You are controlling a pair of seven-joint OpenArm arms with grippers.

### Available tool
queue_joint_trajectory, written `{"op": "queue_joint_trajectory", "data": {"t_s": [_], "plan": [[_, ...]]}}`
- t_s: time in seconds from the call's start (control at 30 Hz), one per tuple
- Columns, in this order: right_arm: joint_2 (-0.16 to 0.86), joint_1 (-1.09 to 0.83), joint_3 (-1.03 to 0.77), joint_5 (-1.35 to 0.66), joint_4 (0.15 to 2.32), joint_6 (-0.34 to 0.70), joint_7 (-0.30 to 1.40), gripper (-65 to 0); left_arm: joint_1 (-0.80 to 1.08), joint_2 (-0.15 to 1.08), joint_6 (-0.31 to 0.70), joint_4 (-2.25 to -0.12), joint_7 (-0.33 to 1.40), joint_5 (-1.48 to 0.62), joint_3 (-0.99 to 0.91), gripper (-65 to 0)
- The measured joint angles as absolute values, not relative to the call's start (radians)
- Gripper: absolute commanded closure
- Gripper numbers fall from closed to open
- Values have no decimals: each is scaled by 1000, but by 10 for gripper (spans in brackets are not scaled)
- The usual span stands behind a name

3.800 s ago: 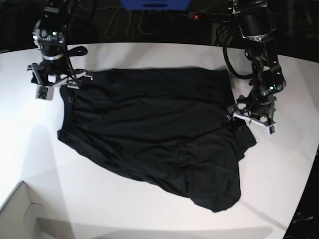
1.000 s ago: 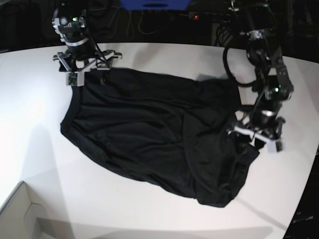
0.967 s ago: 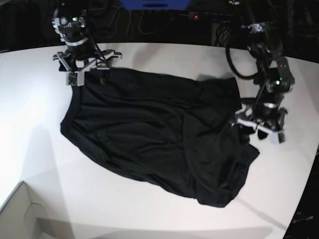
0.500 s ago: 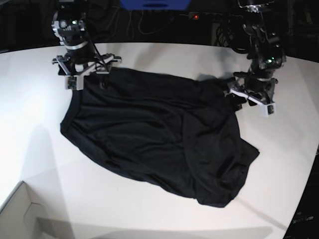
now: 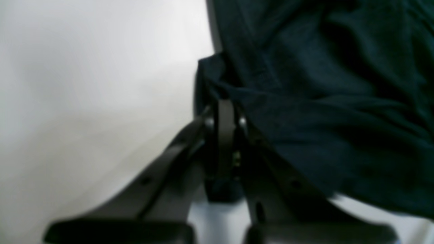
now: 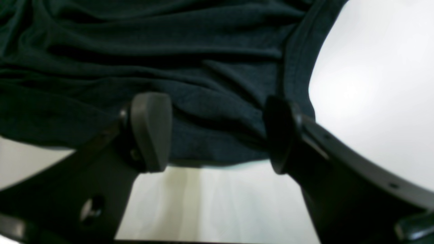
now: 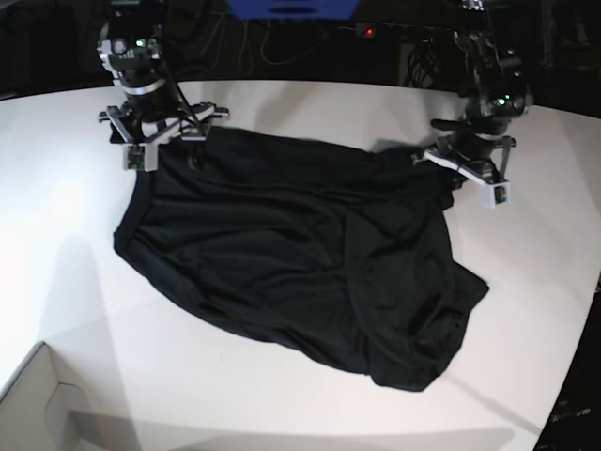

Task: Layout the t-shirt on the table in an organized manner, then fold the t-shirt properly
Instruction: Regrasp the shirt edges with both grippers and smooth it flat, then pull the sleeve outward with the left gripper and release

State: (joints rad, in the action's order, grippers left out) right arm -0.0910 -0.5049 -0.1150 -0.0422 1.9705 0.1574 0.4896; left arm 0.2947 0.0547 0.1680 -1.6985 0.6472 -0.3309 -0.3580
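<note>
Lying crumpled across the table (image 7: 56, 282), the t-shirt (image 7: 291, 254) spreads between both arms. The left gripper (image 5: 222, 101) has its jaws closed, pinching a fold at the shirt's edge. The right gripper (image 6: 217, 132) has its jaws spread wide over the shirt's hem corner, gripping nothing.
</note>
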Motion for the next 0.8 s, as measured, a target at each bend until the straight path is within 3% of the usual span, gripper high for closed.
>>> {"op": "queue_joint_trajectory", "data": {"t_s": [0.23, 0.47, 0.8], "plan": [[-91, -502, -117, -42, 1971, 157, 489, -440, 386, 67, 177, -2024, 619, -561, -359, -1], [-78, -491, -120, -42, 1971, 157, 489, -440, 467, 123, 170, -2010, 617, -772, -445, -2], [-65, -492, -121, -42, 1971, 157, 490, -440, 479, 208, 176, -2010, 636, -1159, -760, -2]]}}
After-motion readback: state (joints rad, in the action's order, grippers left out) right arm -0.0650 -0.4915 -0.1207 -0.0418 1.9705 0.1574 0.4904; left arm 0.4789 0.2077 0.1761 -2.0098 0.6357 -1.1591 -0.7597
